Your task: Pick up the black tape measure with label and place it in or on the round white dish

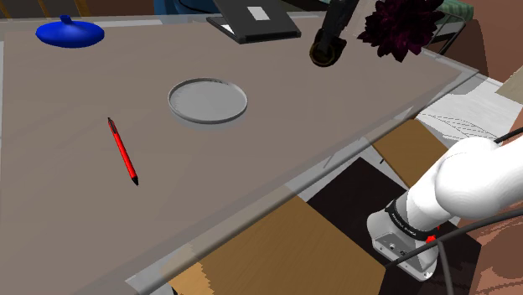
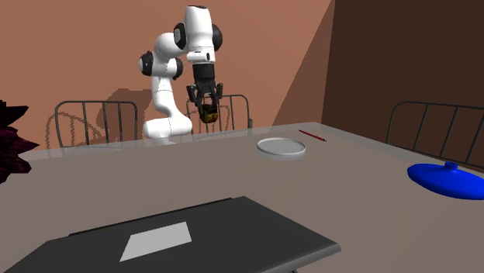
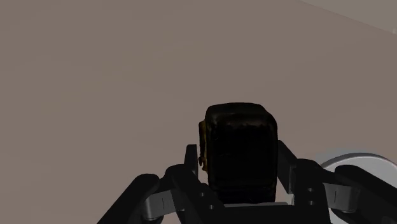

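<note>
I see the grey table (image 1: 67,100) across most of my shoulder view, with the white arm (image 2: 167,85) rising behind its far edge in the second exterior view. A flat black slab (image 2: 194,240) with a white patch lies at the near end there. The dish (image 1: 207,101) is a shallow round thing, drawn pale grey, and sits flat on the table near its middle. A red pen (image 1: 122,151) lies apart from it, toward the shoulder view's left.

The tape (image 3: 240,149) is a small black block with rounded corners and a thin yellow-brown edge down one side. In the shoulder view it looks like a dark disc with a brownish rim. I can't make out the label.

The gripper (image 3: 240,167) is pinching the tape, one black finger (image 3: 191,162) against each flank, and the tape juts out past the fingertips. It hangs in the air above the table, clear of the surface. The dish is off to one side of the gripper, not under it.
</note>
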You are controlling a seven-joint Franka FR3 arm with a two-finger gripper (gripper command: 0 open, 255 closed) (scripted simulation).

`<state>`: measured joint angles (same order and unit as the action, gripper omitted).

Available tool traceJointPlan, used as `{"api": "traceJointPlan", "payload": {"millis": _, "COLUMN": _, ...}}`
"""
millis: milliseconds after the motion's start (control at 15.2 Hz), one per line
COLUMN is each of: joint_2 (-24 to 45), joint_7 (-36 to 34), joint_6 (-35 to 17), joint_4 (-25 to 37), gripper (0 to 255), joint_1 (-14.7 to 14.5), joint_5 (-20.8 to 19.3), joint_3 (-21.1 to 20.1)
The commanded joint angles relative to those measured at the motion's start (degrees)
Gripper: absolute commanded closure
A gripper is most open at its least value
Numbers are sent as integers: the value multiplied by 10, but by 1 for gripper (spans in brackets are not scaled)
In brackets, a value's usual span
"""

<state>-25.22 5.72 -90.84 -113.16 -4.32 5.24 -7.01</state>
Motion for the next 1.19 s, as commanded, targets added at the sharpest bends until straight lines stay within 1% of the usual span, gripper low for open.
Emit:
{"api": "traceJointPlan", "payload": {"millis": 0, "joint_2": 27, "joint_7": -25, "joint_6": -3, "joint_4": 26, "gripper": 255, "joint_1": -6, "joint_5": 3, "joint_3": -19}}
{"api": "traceJointPlan", "payload": {"millis": 330, "joint_2": 107, "joint_7": -88, "joint_6": -6, "joint_4": 106, "gripper": 255, "joint_1": -21, "joint_5": -1, "joint_3": -65}}
{"api": "traceJointPlan", "payload": {"millis": 594, "joint_2": 182, "joint_7": -140, "joint_6": -1, "joint_4": 187, "gripper": 255, "joint_1": -36, "joint_5": -16, "joint_3": -99}}
{"api": "traceJointPlan", "payload": {"millis": 858, "joint_2": 268, "joint_7": -194, "joint_6": 15, "joint_4": 286, "gripper": 255, "joint_1": -58, "joint_5": -45, "joint_3": -130}}
{"api": "traceJointPlan", "payload": {"millis": 1122, "joint_2": 370, "joint_7": -247, "joint_6": 48, "joint_4": 414, "gripper": 255, "joint_1": -92, "joint_5": -89, "joint_3": -158}}
